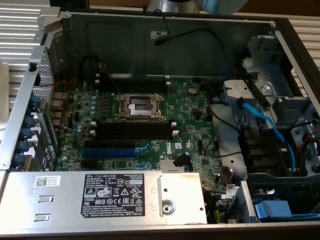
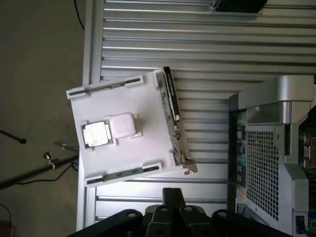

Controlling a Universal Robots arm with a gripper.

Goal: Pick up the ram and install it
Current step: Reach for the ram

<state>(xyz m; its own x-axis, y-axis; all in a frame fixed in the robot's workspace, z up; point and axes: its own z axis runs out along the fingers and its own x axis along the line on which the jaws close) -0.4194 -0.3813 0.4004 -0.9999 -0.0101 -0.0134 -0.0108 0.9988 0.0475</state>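
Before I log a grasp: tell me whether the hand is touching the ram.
Apart. In the wrist view, slatted table shows between the shut hand and the ram on the white tray's edge.

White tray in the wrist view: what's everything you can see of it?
The white tray is a flat, squarish plastic-looking plate lying askew on the ribbed metal table, apart from the computer case. Raised clips line its edges. Near its middle sit a silver square chip and a white block, side by side. Long narrow sticks, likely the ram, stand in the clips along the top and bottom edges, and a larger card with a metal bracket sits along the side nearest the case.
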